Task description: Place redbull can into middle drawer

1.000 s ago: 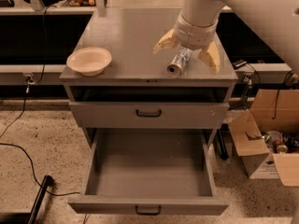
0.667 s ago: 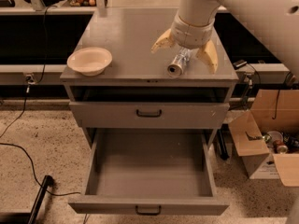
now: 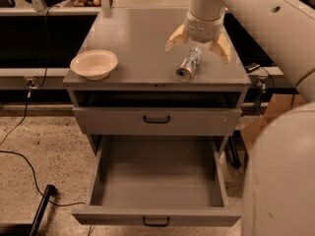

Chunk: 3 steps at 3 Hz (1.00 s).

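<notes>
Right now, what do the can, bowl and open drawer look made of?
The redbull can: thin metal, shiny; its round end glints. The bowl: cream, matte, probably ceramic or plastic. The middle drawer: likely grey painted sheet metal; flat, dull walls. The gripper hangs open over the can.

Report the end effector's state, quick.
End effector: open, holding nothing, poised over the redbull can, which lies on its side on the cabinet top.

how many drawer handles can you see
2: the upper handle on the shut drawer front, the lower handle on the open middle drawer. None looks hidden. The gripper hangs open over the redbull can on the cabinet top.
</notes>
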Tool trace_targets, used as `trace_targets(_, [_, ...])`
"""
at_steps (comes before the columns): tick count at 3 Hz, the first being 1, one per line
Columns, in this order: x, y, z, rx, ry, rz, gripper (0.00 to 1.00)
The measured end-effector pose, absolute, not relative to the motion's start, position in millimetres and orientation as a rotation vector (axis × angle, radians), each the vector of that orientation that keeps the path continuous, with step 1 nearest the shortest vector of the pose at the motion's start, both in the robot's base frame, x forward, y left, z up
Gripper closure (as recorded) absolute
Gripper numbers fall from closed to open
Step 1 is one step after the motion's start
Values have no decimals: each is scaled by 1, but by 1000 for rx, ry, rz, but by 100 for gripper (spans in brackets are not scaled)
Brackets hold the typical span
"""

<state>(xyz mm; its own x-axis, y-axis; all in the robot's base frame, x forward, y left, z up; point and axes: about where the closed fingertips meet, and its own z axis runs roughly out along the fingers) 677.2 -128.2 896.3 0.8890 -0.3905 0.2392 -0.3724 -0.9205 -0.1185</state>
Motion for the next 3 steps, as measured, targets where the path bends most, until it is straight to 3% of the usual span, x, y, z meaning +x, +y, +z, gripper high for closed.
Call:
trace_targets(2, [726,-133,857,-2987,534,-384,6])
trace_targets(3, [734,-134,836,-3004,531,-359,25])
